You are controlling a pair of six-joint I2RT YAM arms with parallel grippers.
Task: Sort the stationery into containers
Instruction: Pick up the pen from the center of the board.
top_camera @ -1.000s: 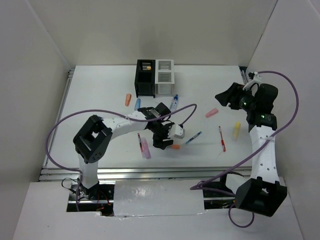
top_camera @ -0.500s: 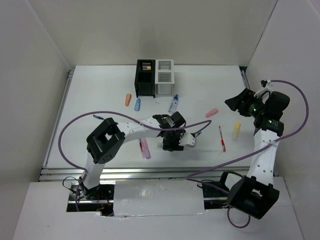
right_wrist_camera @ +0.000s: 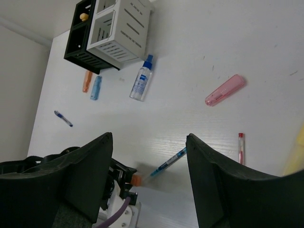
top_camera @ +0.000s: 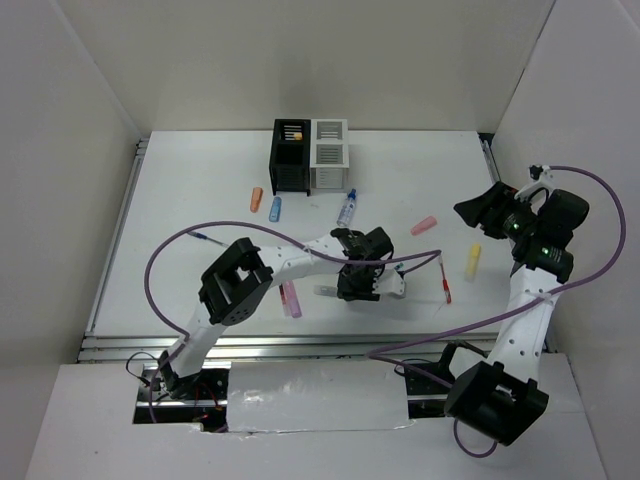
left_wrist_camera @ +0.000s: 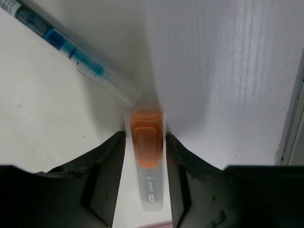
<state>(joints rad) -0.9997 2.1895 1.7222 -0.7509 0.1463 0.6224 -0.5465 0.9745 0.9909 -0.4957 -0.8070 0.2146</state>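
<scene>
On the white table (top_camera: 200, 200) the orange marker (left_wrist_camera: 147, 152) lies flat inside my left gripper (left_wrist_camera: 145, 137), fingers hugging its sides; I cannot tell if they pinch yet. A blue pen (left_wrist_camera: 71, 52) ends just beside its cap, and my right gripper (right_wrist_camera: 148, 137) hangs spread and empty, well apart. Gripped near the cap, the marker may pivot or slip out, knocking the pen

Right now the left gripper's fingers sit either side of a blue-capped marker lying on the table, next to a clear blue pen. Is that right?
Not quite: the left wrist view shows an orange-capped marker, not blue-capped. The left gripper does have a finger either side of it on the table, next to the clear blue pen.
</scene>
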